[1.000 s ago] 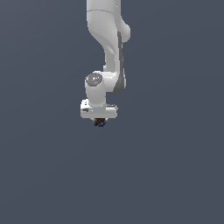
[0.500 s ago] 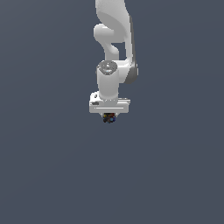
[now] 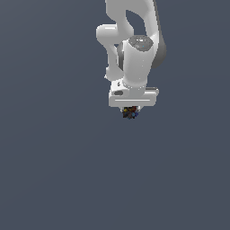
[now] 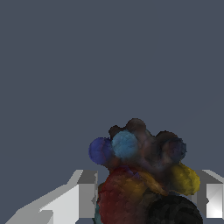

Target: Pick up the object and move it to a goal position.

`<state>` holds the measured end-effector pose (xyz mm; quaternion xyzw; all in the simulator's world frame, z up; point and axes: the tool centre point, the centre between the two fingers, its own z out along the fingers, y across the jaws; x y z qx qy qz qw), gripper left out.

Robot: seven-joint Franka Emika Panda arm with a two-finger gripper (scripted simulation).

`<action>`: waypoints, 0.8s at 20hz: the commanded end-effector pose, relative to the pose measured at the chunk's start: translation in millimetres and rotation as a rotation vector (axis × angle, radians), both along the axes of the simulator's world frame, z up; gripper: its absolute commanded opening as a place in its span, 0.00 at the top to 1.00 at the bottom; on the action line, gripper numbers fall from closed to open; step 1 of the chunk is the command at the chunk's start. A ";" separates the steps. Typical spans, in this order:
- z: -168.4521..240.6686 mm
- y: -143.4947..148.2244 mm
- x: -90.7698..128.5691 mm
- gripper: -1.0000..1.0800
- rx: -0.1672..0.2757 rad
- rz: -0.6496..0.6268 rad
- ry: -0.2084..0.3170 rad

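Observation:
The object (image 3: 130, 112) is a tiny dark, lumpy clump flecked with red, blue and yellow. In the exterior view it hangs just under the white gripper block of my arm, in the upper middle of the picture. My gripper (image 3: 131, 111) is shut on it. In the wrist view the object (image 4: 140, 175) fills the space between my two grey fingers (image 4: 87, 192), with blue lumps, a red lump and a yellow lump showing. The fingertips themselves are hidden behind the clump in the exterior view.
A plain dark grey-blue ground (image 3: 54, 170) fills both views. No other object, container or edge shows. The white arm (image 3: 134, 40) rises out of the exterior view's top.
The arm has carried the held object toward the exterior view's right and a little upward. The wrist has turned. The grip has stayed shut on the object.

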<state>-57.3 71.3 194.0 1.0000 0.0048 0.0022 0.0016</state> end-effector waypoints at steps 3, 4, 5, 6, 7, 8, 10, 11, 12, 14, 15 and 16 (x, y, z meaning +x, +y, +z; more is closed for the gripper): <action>42.2 40.1 8.5 1.00 0.000 -0.001 0.001; 51.5 48.9 10.5 1.00 0.000 -0.001 0.001; 60.4 57.7 12.7 1.00 0.000 -0.001 0.001; 69.1 66.1 14.7 1.00 0.000 -0.001 0.001; 76.9 73.8 16.8 1.00 0.001 0.000 0.002; 84.6 81.2 18.6 1.00 0.001 0.000 0.002; 98.1 94.5 22.3 1.00 0.002 0.000 0.003; 104.2 100.4 23.9 1.00 0.002 0.000 0.003; 109.9 105.9 25.4 1.00 0.002 0.000 0.003; 119.5 115.3 28.4 1.00 0.002 0.000 0.003; 123.7 119.5 29.7 1.00 0.002 0.000 0.003; 127.5 123.2 30.9 1.00 0.002 0.000 0.003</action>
